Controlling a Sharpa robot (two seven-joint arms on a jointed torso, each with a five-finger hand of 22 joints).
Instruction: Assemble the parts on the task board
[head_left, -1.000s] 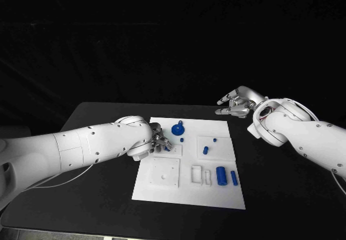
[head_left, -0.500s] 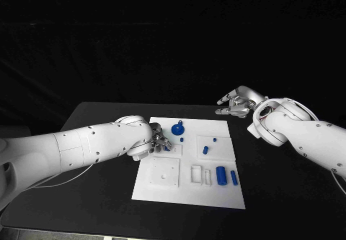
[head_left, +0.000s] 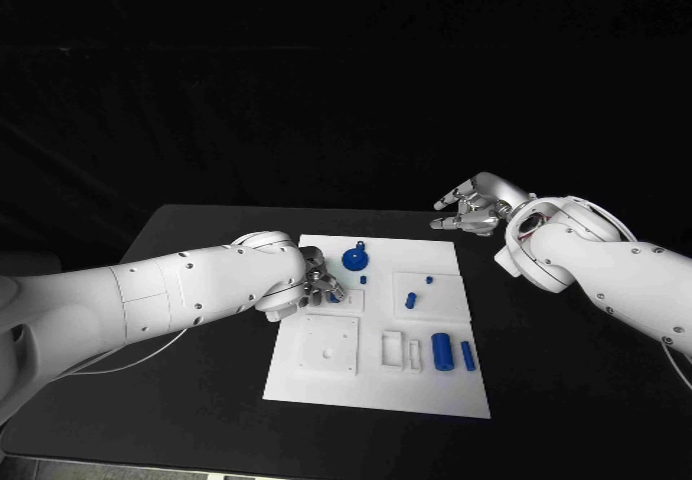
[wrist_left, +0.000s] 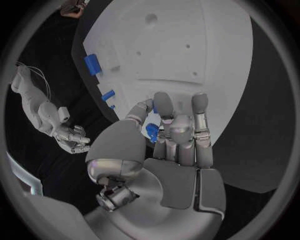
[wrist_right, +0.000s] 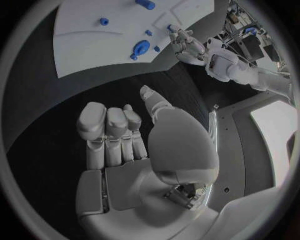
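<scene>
Blue part in grip: my left robot hand (head_left: 316, 285) pinches a small blue piece (wrist_left: 151, 131) between thumb and fingers, seen in the left wrist view; its exact shape I cannot tell.
Where that robot hand sits: over the left edge of the white task board (head_left: 378, 390), about midway between its near and far ends.
Key relation: the raised white block with holes (head_left: 330, 344) lies just nearer to me than the left robot hand, and the round blue part with a stem (head_left: 355, 260) lies just beyond and to its right.
Other parts: a short blue peg (head_left: 411, 298) and two blue cylinders (head_left: 443, 352) laid on their sides sit on the board's right half, well apart from the left robot hand.
Right robot hand (head_left: 472, 208): holding nothing, fingers loosely apart, hovering over the black table (head_left: 188, 400) off the board's far right corner.
Nearer arm: the left, by my judgement, for any seat on the board's left half.
Long axis: the board runs near to far.
</scene>
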